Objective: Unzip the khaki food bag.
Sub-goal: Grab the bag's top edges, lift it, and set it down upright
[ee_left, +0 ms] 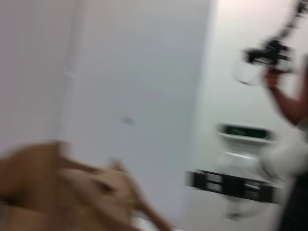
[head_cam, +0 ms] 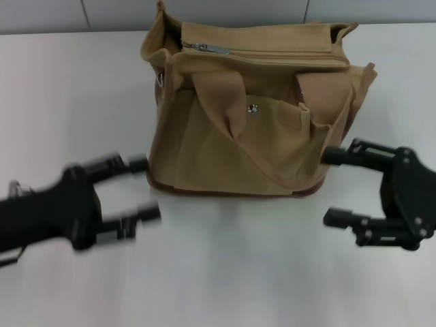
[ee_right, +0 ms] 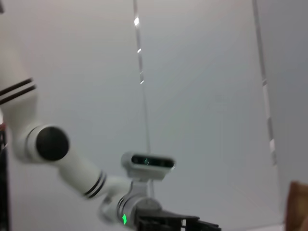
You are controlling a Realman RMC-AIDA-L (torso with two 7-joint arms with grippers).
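Observation:
The khaki food bag (head_cam: 252,129) stands upright at the middle back of the white table (head_cam: 225,272). One looped handle hangs down over the front pocket with the metal snap (head_cam: 253,108). The top zipper looks closed, with its silver pull (head_cam: 211,48) at the bag's left end. My left gripper (head_cam: 144,189) is open and empty, just left of the bag's base. My right gripper (head_cam: 332,187) is open and empty, just right of the base. The bag shows blurred in the left wrist view (ee_left: 72,192), and its edge shows in the right wrist view (ee_right: 298,207).
A grey wall (head_cam: 225,10) runs behind the table's back edge. A person's arm (ee_left: 288,106) shows far off in the left wrist view. The right wrist view shows my white left arm (ee_right: 72,163) across the table.

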